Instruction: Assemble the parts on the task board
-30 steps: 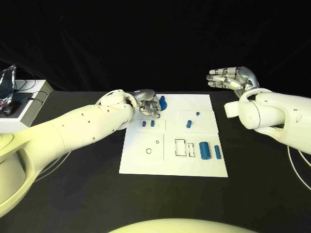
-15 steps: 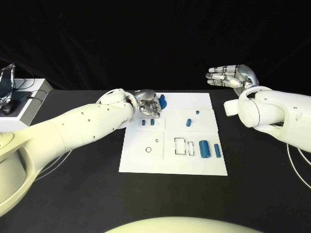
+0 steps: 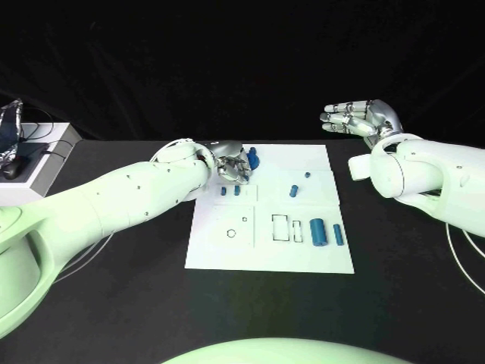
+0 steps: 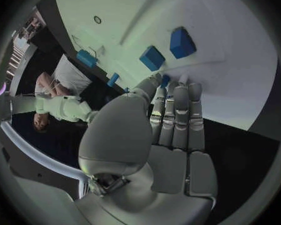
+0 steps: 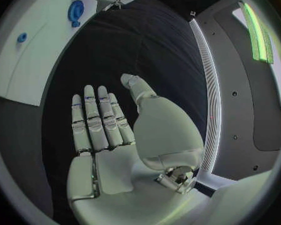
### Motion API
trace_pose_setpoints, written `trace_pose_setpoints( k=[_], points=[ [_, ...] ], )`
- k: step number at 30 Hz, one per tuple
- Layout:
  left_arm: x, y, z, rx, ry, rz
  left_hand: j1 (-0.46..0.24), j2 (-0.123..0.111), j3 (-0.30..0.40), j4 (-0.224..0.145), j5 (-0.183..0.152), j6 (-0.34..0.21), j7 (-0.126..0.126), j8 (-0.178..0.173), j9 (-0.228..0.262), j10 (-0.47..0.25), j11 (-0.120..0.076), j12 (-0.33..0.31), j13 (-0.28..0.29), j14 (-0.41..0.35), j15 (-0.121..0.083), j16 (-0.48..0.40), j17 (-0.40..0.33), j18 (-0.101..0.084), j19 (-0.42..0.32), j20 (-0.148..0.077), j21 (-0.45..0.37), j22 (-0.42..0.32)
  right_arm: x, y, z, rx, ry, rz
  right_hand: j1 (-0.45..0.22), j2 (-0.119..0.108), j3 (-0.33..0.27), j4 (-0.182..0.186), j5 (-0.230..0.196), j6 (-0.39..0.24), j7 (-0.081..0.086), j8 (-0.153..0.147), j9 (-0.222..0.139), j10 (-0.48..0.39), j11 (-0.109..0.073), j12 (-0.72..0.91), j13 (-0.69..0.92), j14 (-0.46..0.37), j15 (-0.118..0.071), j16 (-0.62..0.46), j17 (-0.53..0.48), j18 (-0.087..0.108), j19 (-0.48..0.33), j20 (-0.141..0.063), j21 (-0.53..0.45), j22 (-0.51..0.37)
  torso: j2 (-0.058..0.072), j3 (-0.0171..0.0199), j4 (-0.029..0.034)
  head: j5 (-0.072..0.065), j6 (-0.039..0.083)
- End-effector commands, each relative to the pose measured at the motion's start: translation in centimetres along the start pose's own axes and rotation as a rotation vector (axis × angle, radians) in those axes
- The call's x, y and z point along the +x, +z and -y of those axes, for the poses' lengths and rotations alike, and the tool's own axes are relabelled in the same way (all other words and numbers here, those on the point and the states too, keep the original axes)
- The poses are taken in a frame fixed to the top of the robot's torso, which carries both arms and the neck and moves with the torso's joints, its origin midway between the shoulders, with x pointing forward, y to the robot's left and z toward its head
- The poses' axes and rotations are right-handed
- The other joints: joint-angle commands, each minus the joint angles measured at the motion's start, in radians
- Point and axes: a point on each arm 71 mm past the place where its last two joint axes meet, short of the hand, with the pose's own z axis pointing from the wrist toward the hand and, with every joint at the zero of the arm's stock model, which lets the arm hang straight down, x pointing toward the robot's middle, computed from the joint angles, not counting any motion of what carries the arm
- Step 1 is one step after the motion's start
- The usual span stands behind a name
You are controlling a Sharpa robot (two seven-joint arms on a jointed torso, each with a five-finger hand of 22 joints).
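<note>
The black worktop [image 3: 111, 303] spreads across the whole scene, with the flat white rectangular task board [image 3: 270, 258] lying at its middle. At the worktop's far left corner stands a white box [image 3: 48, 163] with a crumpled silvery bag [image 3: 0, 136] on top of it.

The left hand [image 3: 232, 161], silver and many-fingered, rests over the task board's far left corner, its fingers [image 4: 178, 110] held close together and lying flat, tips down on the white surface; a small blue part shows between its thumb and fingertips. Just beside those fingertips, toward the board's far edge, sits a round blue disc-shaped part [image 3: 252, 160]. The right hand [image 3: 358, 117] is raised above the worktop, well off the board's far right corner, its fingers stretched out close together and its palm bare, holding nothing.

On the board's near right area lie two blue cylindrical parts, a thicker one [image 3: 319, 234] and a thinner one [image 3: 338, 234] right next to it. Near the board's middle lies a short blue peg [image 3: 294, 191], with a tiny blue stud [image 3: 307, 176] beyond it. Two small blue blocks [image 3: 229, 191] sit side by side just nearer than the left hand; the left wrist view shows them [image 4: 167, 50] close in front of the fingertips.
</note>
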Motion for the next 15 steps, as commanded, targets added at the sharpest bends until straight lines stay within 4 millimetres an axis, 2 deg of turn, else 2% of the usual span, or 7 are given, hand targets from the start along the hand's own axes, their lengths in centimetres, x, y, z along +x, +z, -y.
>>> trace_pose_setpoints(
  k=[1, 4, 15],
  points=[
    [0.18, 0.13, 0.34, 0.016, -0.009, -0.019, 0.008, 0.011, 0.017, -0.006, 0.002, 0.012, 0.001, -0.003, -0.001, 0.013, -0.001, -0.006, 0.001, 0.005, -0.009, 0.005, 0.000, 0.011, 0.000, -0.008, 0.010, 0.020, 0.20, 0.02, -0.18, -0.015, 0.002, -0.018, -0.004, 0.002, 0.001, 0.006, 0.005, -0.007, 0.003, -0.003, 0.000, 0.000, 0.002, -0.006, -0.001, 0.000, 0.002, -0.003, -0.001, -0.006, -0.005, -0.001, -0.007, -0.001, 0.001, 0.0005, -0.0003, 0.000, 0.001],
    [0.24, 0.19, 0.36, 0.014, -0.009, -0.019, 0.015, 0.019, 0.037, -0.018, 0.002, 0.020, 0.004, -0.003, -0.001, 0.026, -0.005, -0.008, 0.001, 0.011, -0.013, 0.005, 0.000, 0.012, 0.000, -0.012, 0.022, 0.021, 0.21, 0.02, -0.20, -0.015, 0.002, -0.018, -0.004, 0.002, 0.001, 0.006, 0.005, -0.007, 0.003, -0.003, -0.001, 0.000, 0.002, -0.006, -0.001, 0.000, 0.002, -0.003, -0.001, -0.006, -0.006, -0.001, -0.007, -0.001, 0.001, 0.0004, -0.0003, 0.000, 0.001],
    [0.34, 0.26, 0.05, -0.001, -0.005, -0.018, 0.010, 0.030, 0.090, -0.047, 0.001, 0.030, 0.012, -0.004, -0.001, 0.078, -0.008, -0.083, 0.000, 0.040, -0.018, -0.014, 0.005, 0.020, -0.009, -0.017, 0.073, 0.019, 0.28, 0.03, -0.27, -0.017, 0.003, -0.019, -0.004, 0.002, 0.001, 0.007, 0.005, -0.006, 0.003, -0.003, 0.000, 0.000, 0.002, -0.005, -0.001, 0.000, 0.002, -0.003, -0.001, -0.006, -0.007, -0.001, -0.007, -0.001, 0.001, 0.0009, -0.0002, 0.000, 0.000]
  ],
)
